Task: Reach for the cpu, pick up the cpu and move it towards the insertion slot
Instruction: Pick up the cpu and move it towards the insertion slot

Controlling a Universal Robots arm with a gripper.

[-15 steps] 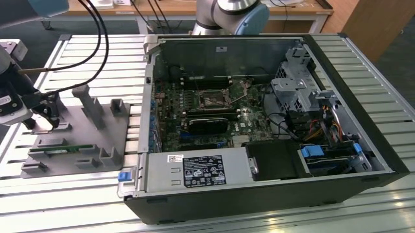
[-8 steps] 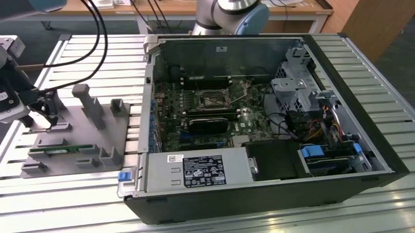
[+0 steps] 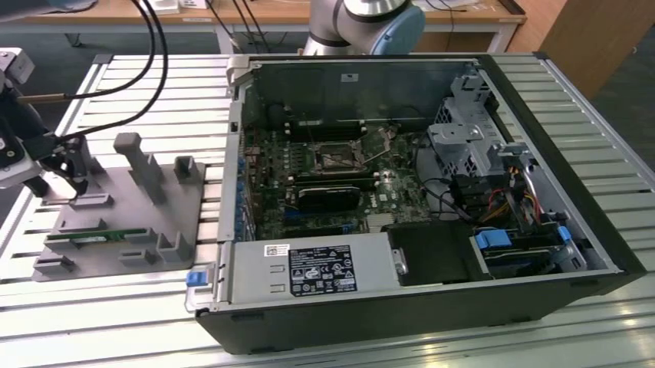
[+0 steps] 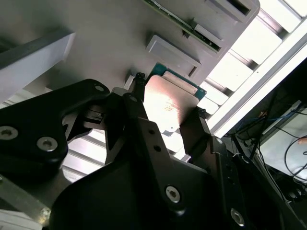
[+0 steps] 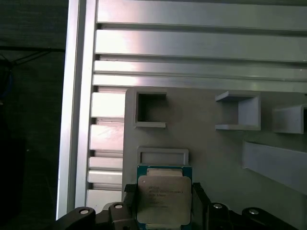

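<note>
End effector point(image 3: 60, 180) at exterior view's far left, arm cropped by frame edge, over grey fixture plate point(image 3: 133, 222) on bench point(image 3: 184, 100). In first wrist view, fingers point(image 5: 128, 195) clamp cpu point(image 5: 164, 199) by opposite edges (lifted or resting on plate: unclear). Insertion slot point(image 3: 336, 159) mid-frame inside open computer case point(image 3: 409, 314), well apart.

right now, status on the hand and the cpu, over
Hand shut on the cpu, over the grey fixture. Insertion slot apart, inside the computer case. Case wall between the two.
</note>
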